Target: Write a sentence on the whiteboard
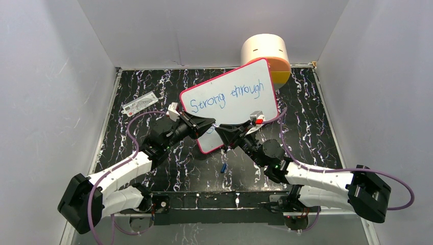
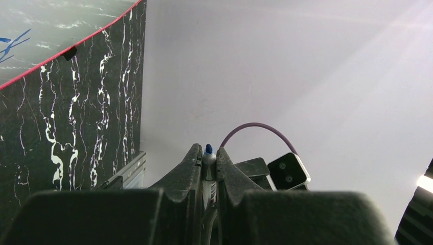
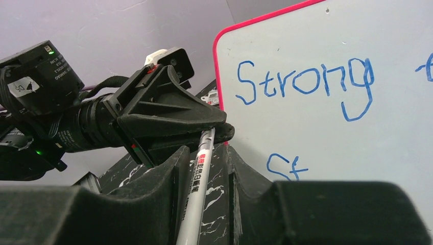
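Top external: the whiteboard [image 1: 255, 104] is seen tilted mid-table, with the sentence [image 1: 227, 95] unfinished. Left wrist: the marker [image 2: 209, 159] is pinched by the left gripper [image 2: 208, 151]. Right wrist: the right gripper [image 3: 208, 151] is spread narrowly around its barrel; if released early, it could be dropped.

Pink-framed whiteboard [image 1: 234, 115] lies askew; its blue sentence [image 1: 207, 103] reads "Strong through", "St" below

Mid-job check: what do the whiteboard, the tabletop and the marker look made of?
Whiteboard: glossy white coated panel, thin pink-red frame, probably plastic.
Tabletop: black, white-veined marble look, possibly printed laminate.
Marker: smooth silvery-white barrel, printed lettering, likely plastic.
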Controlling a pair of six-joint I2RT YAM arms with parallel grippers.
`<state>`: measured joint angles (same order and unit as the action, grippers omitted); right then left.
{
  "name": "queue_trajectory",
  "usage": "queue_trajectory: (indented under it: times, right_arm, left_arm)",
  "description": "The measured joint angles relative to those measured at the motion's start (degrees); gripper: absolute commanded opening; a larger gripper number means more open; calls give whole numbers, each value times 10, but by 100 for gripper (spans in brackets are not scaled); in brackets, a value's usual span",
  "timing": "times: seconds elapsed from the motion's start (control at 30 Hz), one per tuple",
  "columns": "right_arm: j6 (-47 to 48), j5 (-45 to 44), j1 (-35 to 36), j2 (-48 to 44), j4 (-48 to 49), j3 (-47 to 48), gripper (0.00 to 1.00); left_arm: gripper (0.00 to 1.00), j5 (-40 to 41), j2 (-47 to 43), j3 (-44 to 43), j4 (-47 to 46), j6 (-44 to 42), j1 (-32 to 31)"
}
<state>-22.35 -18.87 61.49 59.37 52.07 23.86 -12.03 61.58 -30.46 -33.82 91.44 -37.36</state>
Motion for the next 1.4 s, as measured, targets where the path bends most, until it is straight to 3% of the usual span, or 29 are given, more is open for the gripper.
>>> queue_trajectory:
  times: [0.33, 0.5, 0.63, 0.7, 0.9, 1.03, 1.17, 1.4]
  right_arm:
    - [-1, 7, -1, 3, -14, 8, 30]
    - [-1, 7, -2, 3, -22, 9, 17]
    - [1, 8, -3, 4, -35, 16, 0]
    - [3, 8, -4, 3, -46, 21, 0]
    - [21, 15, -6, -13, -102, 26, 0]
    - [40, 12, -10, -41, -146, 27, 0]
    - [66, 6, -11, -66, -193, 39, 0]
    - [107, -8, -17, -83, -246, 53, 0]
  left_arm:
    - [0, 1, 1, 0, 0, -1, -2]
    - [0, 2, 1, 0, 0, -4, -3]
    - [0, 7, 1, 0, -1, -8, -3]
    - [0, 8, 1, 0, -1, -15, -2]
    - [35, 11, 0, -23, 58, -100, -3]
    - [49, 35, -15, -62, 148, -206, -3]
    - [59, 85, -51, -130, 253, -325, -3]
    - [62, 154, -101, -194, 377, -494, 15]
